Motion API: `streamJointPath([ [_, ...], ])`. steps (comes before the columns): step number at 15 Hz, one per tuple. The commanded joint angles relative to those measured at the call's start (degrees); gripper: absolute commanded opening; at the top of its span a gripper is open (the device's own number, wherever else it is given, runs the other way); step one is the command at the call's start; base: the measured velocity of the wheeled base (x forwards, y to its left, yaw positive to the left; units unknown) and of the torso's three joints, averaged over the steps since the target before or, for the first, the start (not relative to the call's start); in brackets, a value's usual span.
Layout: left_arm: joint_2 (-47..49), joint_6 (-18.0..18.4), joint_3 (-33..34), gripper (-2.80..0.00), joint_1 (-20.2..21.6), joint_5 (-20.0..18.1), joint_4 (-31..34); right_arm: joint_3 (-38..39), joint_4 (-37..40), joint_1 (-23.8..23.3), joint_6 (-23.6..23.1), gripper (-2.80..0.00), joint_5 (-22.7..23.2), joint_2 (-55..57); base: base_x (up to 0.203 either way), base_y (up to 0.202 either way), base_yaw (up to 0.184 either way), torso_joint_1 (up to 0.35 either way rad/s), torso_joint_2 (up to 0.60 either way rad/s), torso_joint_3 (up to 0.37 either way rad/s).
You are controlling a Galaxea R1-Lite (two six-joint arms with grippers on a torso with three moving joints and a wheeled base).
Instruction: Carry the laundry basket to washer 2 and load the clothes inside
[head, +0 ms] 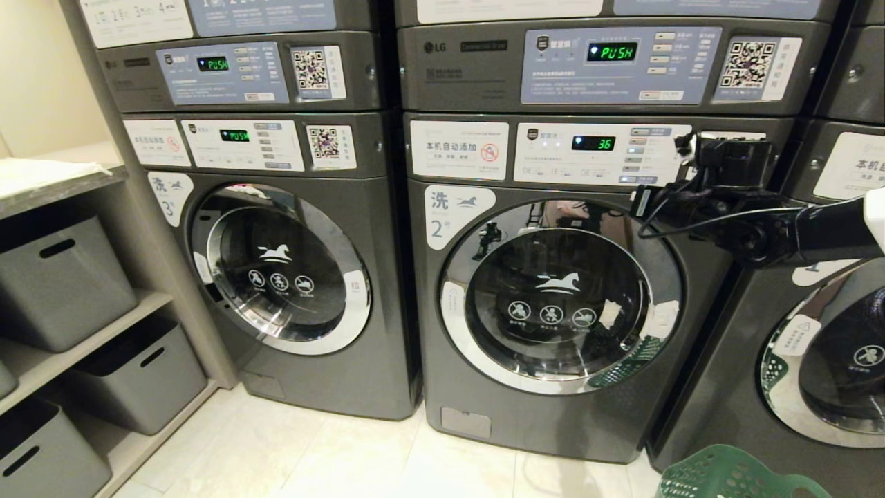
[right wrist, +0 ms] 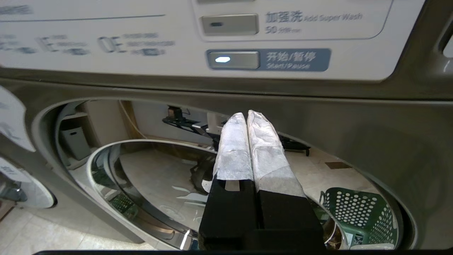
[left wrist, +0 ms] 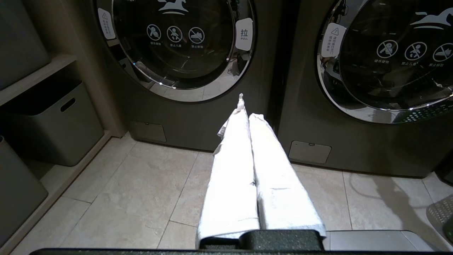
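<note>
- You see the right gripper (right wrist: 246, 117), its white-wrapped fingers pressed together and empty, raised just below the lit Start/Pause button (right wrist: 233, 60) on the dark grey front-loading washer marked 2 (head: 553, 415).
- Its round glass door (head: 560, 304) looks closed.
- The green perforated plastic laundry basket (head: 733, 477) sits on the floor at your right.
- The left gripper (left wrist: 247, 106) hangs low, closed, holding nothing.
</note>
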Motion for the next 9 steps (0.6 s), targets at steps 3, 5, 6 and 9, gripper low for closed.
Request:
streamJointPath([
  [3,-0.2,0.0,0.0,-2.80,0.1,0.0,0.0,8.3,-3.5,-0.1,0.0,-2.80,0.1,-7.4,0.000,0.000,0.000,0.000,0.00,0.000],
  [5,-0.2,0.0,0.0,-2.80,0.0,0.0,0.0,13.7,1.2,-0.3,-0.5,-2.80,0.1,-14.7,0.000,0.000,0.000,0.000,0.00,0.000],
  [6,-0.2,0.0,0.0,-2.80,0.0,0.0,0.0,16.2,6.6,-0.3,-0.9,-2.80,0.2,-19.6,0.000,0.000,0.000,0.000,0.00,0.000],
  [9,-0.2,0.0,0.0,-2.80,0.1,0.0,0.0,27.3,22.0,0.6,-1.5,-2.80,1.7,-38.4,0.000,0.000,0.000,0.000,0.00,0.000],
])
